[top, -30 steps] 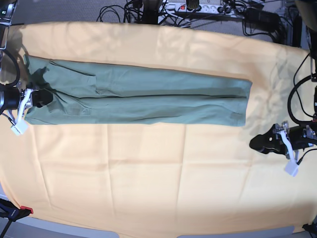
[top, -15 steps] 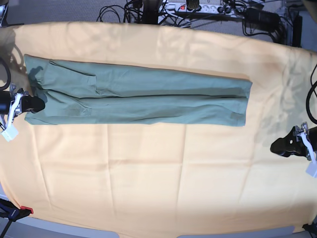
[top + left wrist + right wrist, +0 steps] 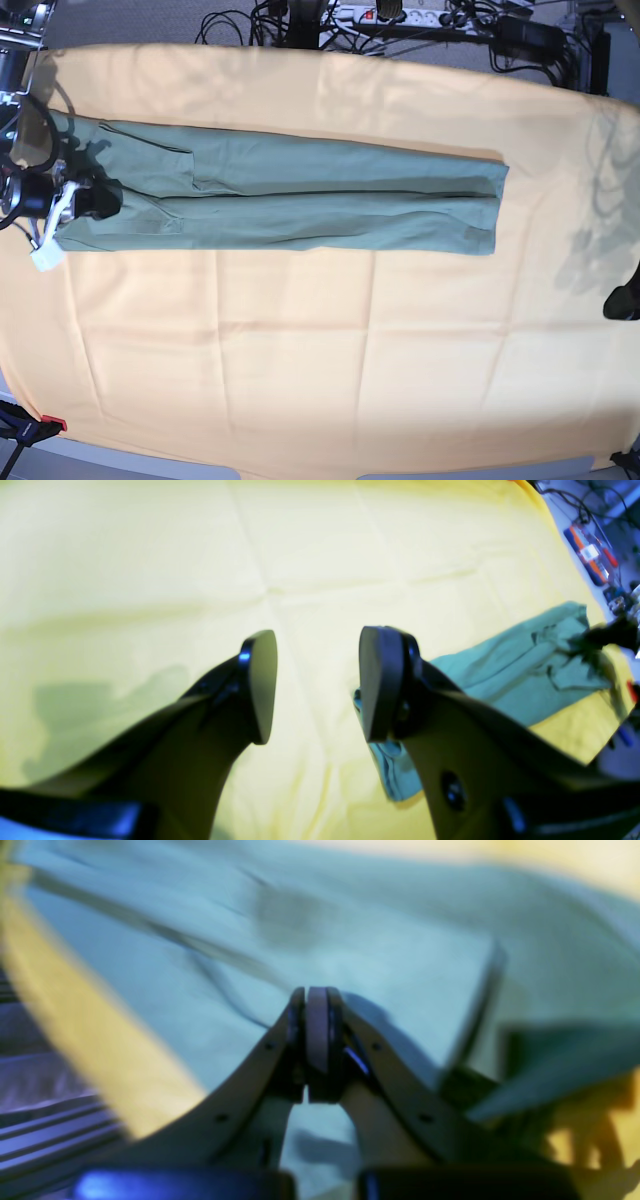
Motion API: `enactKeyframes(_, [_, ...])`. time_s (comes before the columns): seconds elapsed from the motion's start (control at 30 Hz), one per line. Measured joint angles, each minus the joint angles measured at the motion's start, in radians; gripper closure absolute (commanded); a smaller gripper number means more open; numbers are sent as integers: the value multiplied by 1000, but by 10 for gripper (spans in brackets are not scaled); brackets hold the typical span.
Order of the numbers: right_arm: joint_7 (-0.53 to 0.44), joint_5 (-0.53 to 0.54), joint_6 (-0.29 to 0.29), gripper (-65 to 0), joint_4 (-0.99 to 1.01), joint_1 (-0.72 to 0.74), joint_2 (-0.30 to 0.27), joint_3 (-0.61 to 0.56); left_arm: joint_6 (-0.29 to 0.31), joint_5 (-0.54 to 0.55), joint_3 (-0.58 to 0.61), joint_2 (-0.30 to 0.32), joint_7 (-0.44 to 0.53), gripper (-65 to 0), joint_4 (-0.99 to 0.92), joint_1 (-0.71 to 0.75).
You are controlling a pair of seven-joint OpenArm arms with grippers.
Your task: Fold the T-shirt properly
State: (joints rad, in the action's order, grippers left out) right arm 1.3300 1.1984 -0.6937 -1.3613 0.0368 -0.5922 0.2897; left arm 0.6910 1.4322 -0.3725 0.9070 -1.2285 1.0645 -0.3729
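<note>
- Pale orange-yellow cloth (image 3: 300,340) covering the desk, creased.
- T-shirt (image 3: 300,195) folded into a long band across the far half.
- Cables and power strip (image 3: 400,15) beyond the far edge.
- Right gripper (image 3: 316,1027) over the shirt's end, fingers closed together.
- Left gripper (image 3: 317,685) above bare cloth, fingers apart, empty.

Pale orange-yellow cloth (image 3: 300,340), creased in a grid, spreads beneath and between the open jaws and beyond both sets. Tangled black cables (image 3: 260,25) and a white power strip (image 3: 400,14) lie far beyond them.
</note>
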Motion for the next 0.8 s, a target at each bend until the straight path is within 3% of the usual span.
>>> enactKeyframes(0.07, [-87, -149, -1, 0, 1, -25, 22, 0, 0, 0, -18, -1, 0, -290, -1, 40])
enactKeyframes(0.2, [-225, -275, -9, 0, -5, -64, 37, 2, 0, 0, -23, -9, 6, -290, -1, 97])
enactKeyframes(0.43, [-224, -286, -10, 0, -6, -70, 47, 8, 0, 28, -24, -24, -11, -291, 0, 160])
enactKeyframes(0.53, [-224, -283, -10, 0, -6, -70, 47, 8, 0, 27, -25, -36, -21, -326, -1, 200])
enactKeyframes(0.8, [-223, -283, -10, 0, -6, -68, 47, 8, -36, 26, -26, -140, -17, -347, -1, 262])
